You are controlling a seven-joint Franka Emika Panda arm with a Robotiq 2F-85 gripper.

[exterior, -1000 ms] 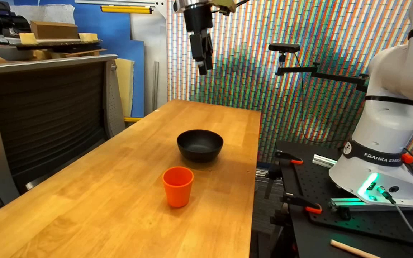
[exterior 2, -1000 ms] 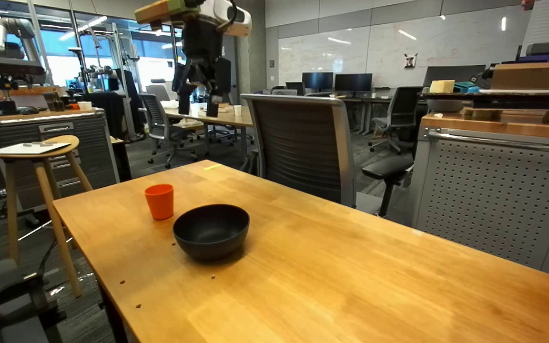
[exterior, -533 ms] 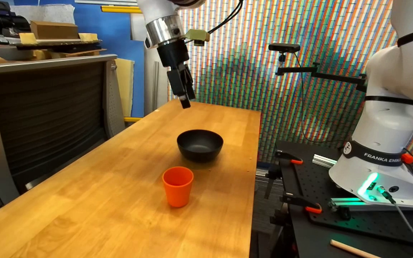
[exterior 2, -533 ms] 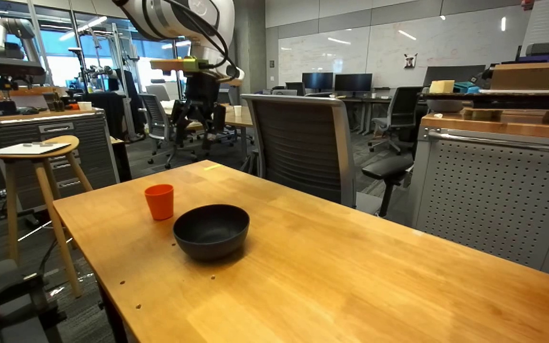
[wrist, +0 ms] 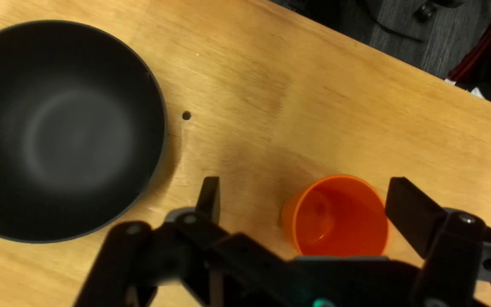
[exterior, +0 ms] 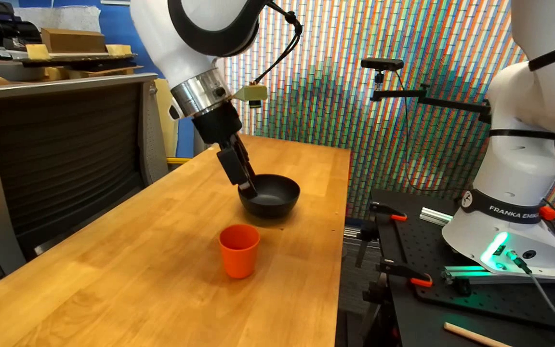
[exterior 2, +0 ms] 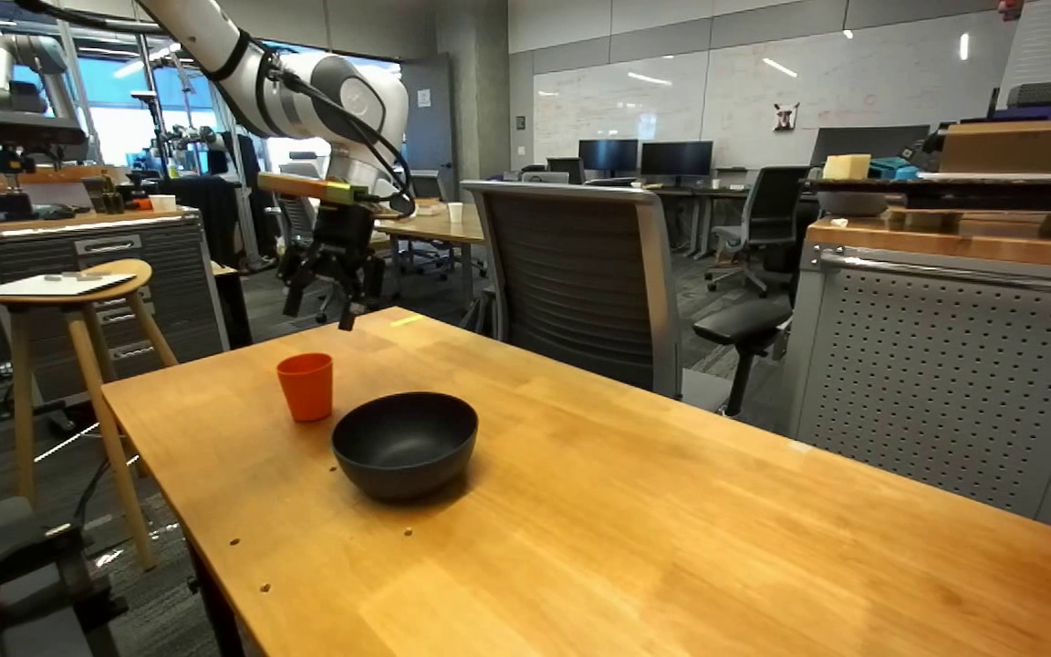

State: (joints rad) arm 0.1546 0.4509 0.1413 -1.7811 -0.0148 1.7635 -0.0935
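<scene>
Wrist view: pincer (spread wide) hangs near the orange cup.

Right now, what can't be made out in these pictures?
Black bowl, wrist view: left side cut off by the picture's edge.
Orange cup, wrist view: lower part hidden by the pincer.
Whiteboard, an exterior view: any writing too faint to read.
Wooden rod, an exterior view: end beyond the bottom edge.

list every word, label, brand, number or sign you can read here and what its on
"FRANKA EMIKA" on the black band around the robot's base.
Whiteboard: its marks are too faint to read.
White sheet on the door: too small to read.
Orange cup, black bowl: no text visible.
</scene>
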